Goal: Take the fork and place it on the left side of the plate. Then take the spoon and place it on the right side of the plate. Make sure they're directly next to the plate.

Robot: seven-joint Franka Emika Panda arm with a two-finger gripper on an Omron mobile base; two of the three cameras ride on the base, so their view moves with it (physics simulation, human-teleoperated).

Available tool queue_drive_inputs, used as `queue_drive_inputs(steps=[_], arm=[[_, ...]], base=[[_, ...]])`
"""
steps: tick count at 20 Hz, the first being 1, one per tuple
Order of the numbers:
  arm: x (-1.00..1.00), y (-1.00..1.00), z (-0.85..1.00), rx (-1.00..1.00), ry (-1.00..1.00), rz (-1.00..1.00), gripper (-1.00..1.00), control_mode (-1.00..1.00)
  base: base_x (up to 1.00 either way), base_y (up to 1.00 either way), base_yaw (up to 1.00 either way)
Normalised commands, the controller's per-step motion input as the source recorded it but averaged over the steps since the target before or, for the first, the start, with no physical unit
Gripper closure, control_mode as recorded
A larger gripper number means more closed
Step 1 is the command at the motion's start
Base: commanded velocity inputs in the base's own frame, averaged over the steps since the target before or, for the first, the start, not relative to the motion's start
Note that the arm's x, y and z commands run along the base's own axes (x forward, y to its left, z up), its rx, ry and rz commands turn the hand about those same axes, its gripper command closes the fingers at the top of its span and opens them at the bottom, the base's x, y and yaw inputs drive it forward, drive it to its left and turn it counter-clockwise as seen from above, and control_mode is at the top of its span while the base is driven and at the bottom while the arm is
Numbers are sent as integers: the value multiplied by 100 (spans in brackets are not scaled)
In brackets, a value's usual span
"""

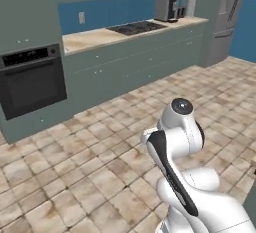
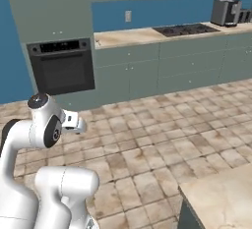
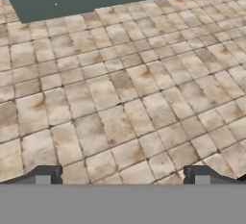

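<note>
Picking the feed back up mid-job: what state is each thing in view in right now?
gripper: open, jaws wide apart, holding nothing, aimed at the tiled floor.
oven: door shut.
lower cabinets: doors and drawers shut.
fridge: doors shut.
stovetop: no pots on it.

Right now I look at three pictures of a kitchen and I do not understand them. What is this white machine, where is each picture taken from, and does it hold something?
The white machine is a robot arm on a base that drives. Two pictures come from cameras on that base, behind the arm to its left and right. They look across the tiled floor to an oven, a counter with a stovetop, and a toaster. The third comes from a camera on the hand, looking down at the tiles. The tool is open and holds nothing. A counter corner is near the base.
</note>
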Motion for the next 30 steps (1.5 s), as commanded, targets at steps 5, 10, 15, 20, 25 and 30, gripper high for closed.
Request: queue_drive_inputs(steps=[5,10,15,20,25,30], arm=[[0,0,0,0,0,0,-100,100],[0,0,0,0,0,0,-100,100],[0,0,0,0,0,0,-100,100],[0,0,0,0,0,0,-100,100],[0,0,0,0,0,0,-100,100],[0,0,0,0,0,0,-100,100]], base=[[100,0,-25],[100,-1,-20],[100,0,-20],[100,0,-23],[100,1,-14],[100,-17,22]])
